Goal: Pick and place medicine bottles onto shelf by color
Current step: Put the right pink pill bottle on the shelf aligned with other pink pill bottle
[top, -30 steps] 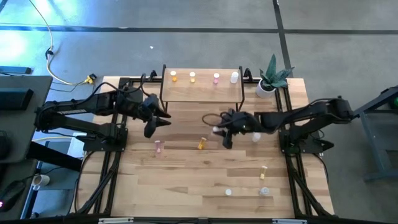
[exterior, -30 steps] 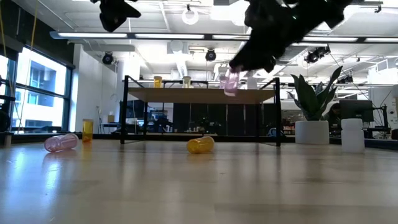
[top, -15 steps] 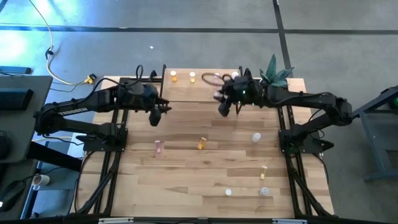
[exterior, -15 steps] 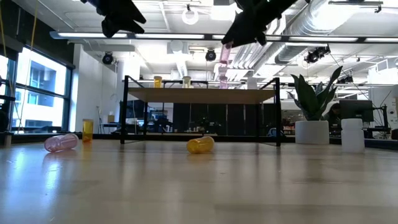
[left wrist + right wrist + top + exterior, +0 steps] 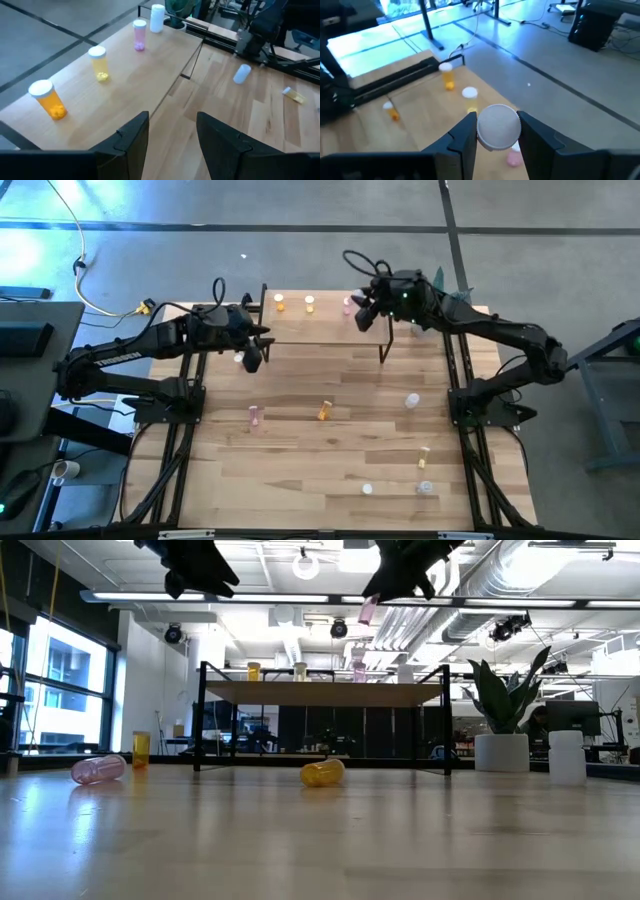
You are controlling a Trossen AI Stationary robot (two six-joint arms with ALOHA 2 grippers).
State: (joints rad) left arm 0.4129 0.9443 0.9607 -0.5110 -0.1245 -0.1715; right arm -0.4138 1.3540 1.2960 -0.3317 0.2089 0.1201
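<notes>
The shelf (image 5: 325, 328) stands at the table's far edge, with an orange bottle (image 5: 47, 100), a yellow bottle (image 5: 98, 62), a pink bottle (image 5: 139, 35) and a white bottle (image 5: 157, 17) upright in a row on it. My right gripper (image 5: 363, 314) hovers above the shelf's right part, shut on another pink bottle (image 5: 367, 610). My left gripper (image 5: 250, 360) hangs open and empty off the shelf's near left corner. Loose bottles lie on the table, among them a pink one (image 5: 254, 415) and a yellow one (image 5: 324, 411). My right gripper pinches the pink bottle between its two fingers at the cap end, the white cap (image 5: 498, 127) facing back toward the wrist. The fingers slant down from the table's right. The pink body (image 5: 367, 610) sticks out tilted below the fingertips, clear above the shelf.
A potted plant (image 5: 445, 298) stands by the shelf's right end, under my right arm. More loose bottles are on the near right of the table: an upright white one (image 5: 411, 400), a yellow one (image 5: 424, 452) and two pale ones (image 5: 367, 488) near the front edge.
My right gripper has risen from mid-table and swung toward the far edge with the pink bottle, which now hangs above the shelf's right part. My left gripper has shifted a little toward the shelf's left end and turned.
</notes>
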